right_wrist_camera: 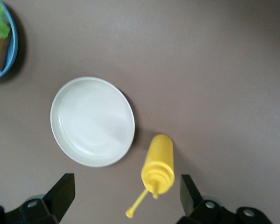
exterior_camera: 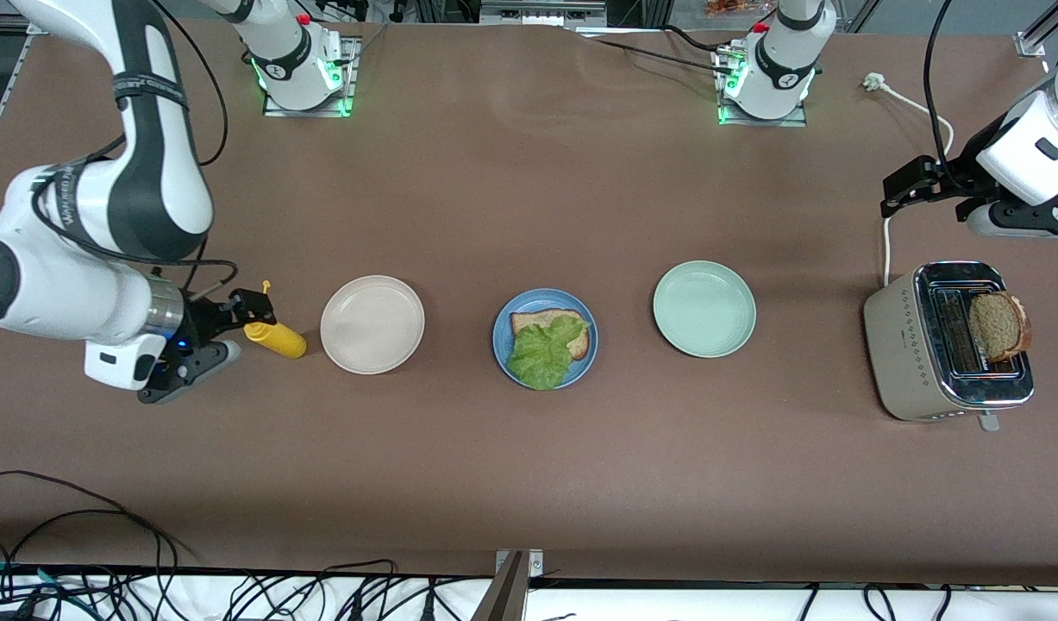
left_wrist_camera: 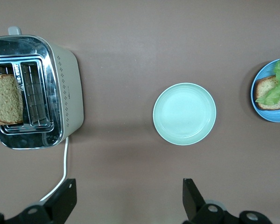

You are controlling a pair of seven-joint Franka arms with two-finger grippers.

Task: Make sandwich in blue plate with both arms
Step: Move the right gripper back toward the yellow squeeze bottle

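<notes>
The blue plate (exterior_camera: 541, 300) sits mid-table and holds one brown bread slice (exterior_camera: 537, 323) with a green lettuce leaf (exterior_camera: 541, 355) lying on it. A second bread slice (exterior_camera: 997, 326) stands up out of the toaster (exterior_camera: 904, 345). My left gripper (exterior_camera: 892, 194) hangs open and empty over bare table beside the toaster; its wrist view shows the toaster (left_wrist_camera: 67, 93), that slice (left_wrist_camera: 7, 99) and the blue plate's edge (left_wrist_camera: 270, 115). My right gripper (right_wrist_camera: 126, 196) is open well above the yellow squeeze bottle (right_wrist_camera: 158, 161), whose nozzle lies below the fingers without being gripped.
A beige plate (exterior_camera: 372, 324) lies between the bottle and the blue plate. A pale green plate (exterior_camera: 704, 309) lies between the blue plate and the toaster. The toaster's white cord (exterior_camera: 886, 246) runs away from the front camera to a loose plug.
</notes>
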